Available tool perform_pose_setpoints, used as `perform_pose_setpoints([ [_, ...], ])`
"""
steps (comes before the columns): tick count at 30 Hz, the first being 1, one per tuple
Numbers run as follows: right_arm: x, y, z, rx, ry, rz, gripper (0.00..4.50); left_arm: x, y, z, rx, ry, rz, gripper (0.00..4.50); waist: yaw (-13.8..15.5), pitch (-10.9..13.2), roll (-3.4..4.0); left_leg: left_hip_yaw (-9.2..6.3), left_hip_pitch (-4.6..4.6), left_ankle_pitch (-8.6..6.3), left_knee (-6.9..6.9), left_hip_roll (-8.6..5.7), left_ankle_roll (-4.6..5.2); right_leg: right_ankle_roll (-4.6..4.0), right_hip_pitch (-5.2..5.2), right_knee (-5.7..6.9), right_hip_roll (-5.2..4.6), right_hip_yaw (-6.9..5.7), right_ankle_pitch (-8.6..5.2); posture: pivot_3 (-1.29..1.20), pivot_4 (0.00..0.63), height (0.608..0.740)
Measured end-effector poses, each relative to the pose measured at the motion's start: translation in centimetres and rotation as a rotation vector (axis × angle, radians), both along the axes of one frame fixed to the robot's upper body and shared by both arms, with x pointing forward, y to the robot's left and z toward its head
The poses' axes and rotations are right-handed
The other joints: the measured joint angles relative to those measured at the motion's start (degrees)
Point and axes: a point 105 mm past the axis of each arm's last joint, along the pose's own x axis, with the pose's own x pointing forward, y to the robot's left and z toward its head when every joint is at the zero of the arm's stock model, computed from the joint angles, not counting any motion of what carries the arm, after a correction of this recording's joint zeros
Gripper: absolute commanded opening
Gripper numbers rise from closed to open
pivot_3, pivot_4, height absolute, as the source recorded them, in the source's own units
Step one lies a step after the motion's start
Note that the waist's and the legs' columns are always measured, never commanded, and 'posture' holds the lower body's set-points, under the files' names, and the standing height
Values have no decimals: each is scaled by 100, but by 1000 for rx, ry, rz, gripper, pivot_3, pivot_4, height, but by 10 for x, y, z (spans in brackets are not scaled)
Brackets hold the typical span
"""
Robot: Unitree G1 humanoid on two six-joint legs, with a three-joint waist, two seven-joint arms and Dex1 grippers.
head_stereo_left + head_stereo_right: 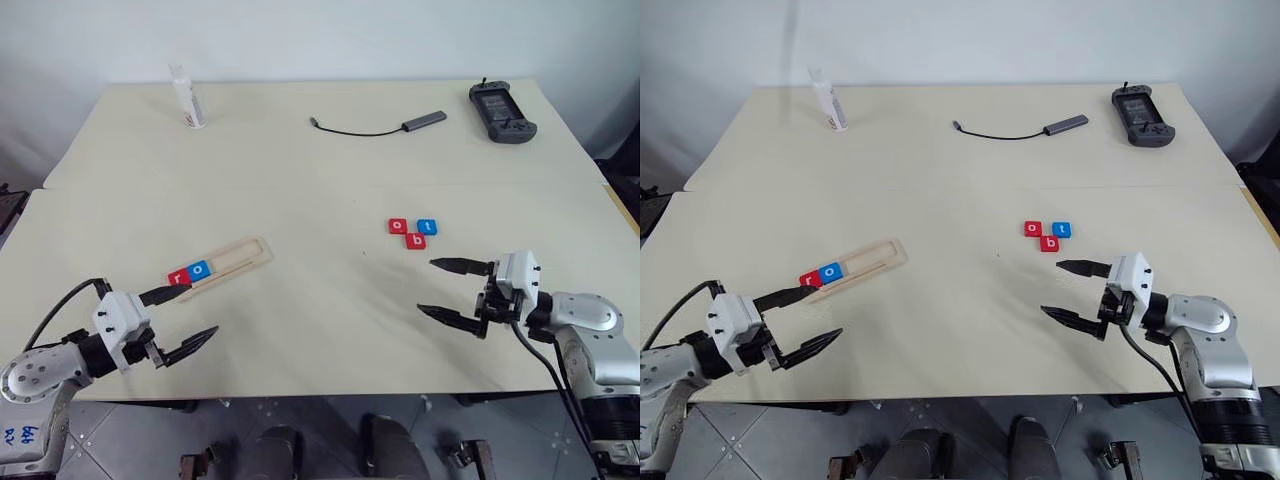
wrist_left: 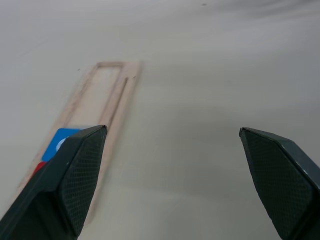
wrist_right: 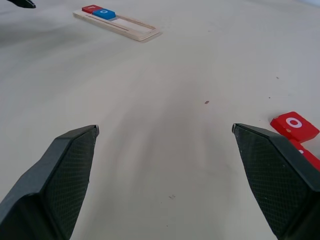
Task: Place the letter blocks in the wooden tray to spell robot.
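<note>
While far from the tube, cable, black controller.

red o block, blue t block

Pale bench w/ seam across centre. Lower left: wooden tray lying diagonally. Centre right: three letter blocks clustered, touching, red o, blue t, red b. Upper left: white tube upright. Top centre: cable w/ adapter. Upper right: black handheld controller.
</note>
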Motion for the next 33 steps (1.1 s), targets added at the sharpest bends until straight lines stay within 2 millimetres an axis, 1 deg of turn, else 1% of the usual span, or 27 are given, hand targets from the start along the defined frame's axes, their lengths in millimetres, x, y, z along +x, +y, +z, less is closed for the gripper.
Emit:
perform_pose_setpoints([
  [5,5,4,4,10,-10,15,4478,-6,4,-9,-21,29,57,4500,-1,0,0,0,1,0,0,1,-1,0,0,-2,2,0,0,0,150,740],
  [7,6,11,5,25,-15,36,4478,-11,11,-13,-46,46,97,4500,-21,0,0,2,2,-1,0,4,-2,0,-1,0,1,3,0,0,150,740],
  [12,7,46,10,72,-25,145,4478,-27,42,-22,-128,35,297,4500,-10,0,1,1,1,-4,1,12,-7,-3,-2,-9,2,-1,-2,0,150,740],
  [15,3,78,21,107,-58,245,4478,-35,63,-22,-209,14,432,4500,-1,0,0,-1,1,-4,3,11,-7,-3,-1,-8,0,-1,-2,0,150,740],
  [17,0,89,24,116,-66,280,4478,-36,68,-22,-219,9,457,4500,46,0,0,-12,-1,-4,5,5,-7,-4,3,-9,1,-12,-2,0,150,740],
  [20,-5,104,31,141,-80,313,4478,-36,88,-35,-237,28,536,4500,79,-1,-1,-11,-1,-4,5,1,-6,-4,1,-8,2,-12,-2,0,150,740],
  [22,-6,105,32,145,-85,311,4478,-33,93,-43,-244,46,550,4500,102,-2,-4,-12,-2,-4,5,-1,-5,-4,2,-7,2,-14,-2,0,150,740],
  [23,-7,104,31,141,-81,307,4478,-28,91,-43,-241,50,524,4500,137,-4,-7,-15,-2,-4,5,-2,-4,-4,3,-6,1,-17,-2,0,150,740],
  [25,-9,104,29,135,-75,306,4478,-15,85,-35,-232,36,462,4500,157,-6,-11,-22,-3,-3,8,-3,-4,-5,5,-4,0,-21,-2,0,150,740],
  [29,-11,94,26,107,-65,272,4478,15,72,-12,-167,8,291,4500,117,-8,-13,-20,-1,-3,6,-4,-4,-5,2,21,2,-19,-2,0,150,740],
  [33,-12,84,24,85,-58,233,4478,35,70,-5,-92,37,186,4500,30,-8,-13,-16,-3,-4,0,-2,-6,-8,-2,22,9,-21,-3,0,150,740],
])
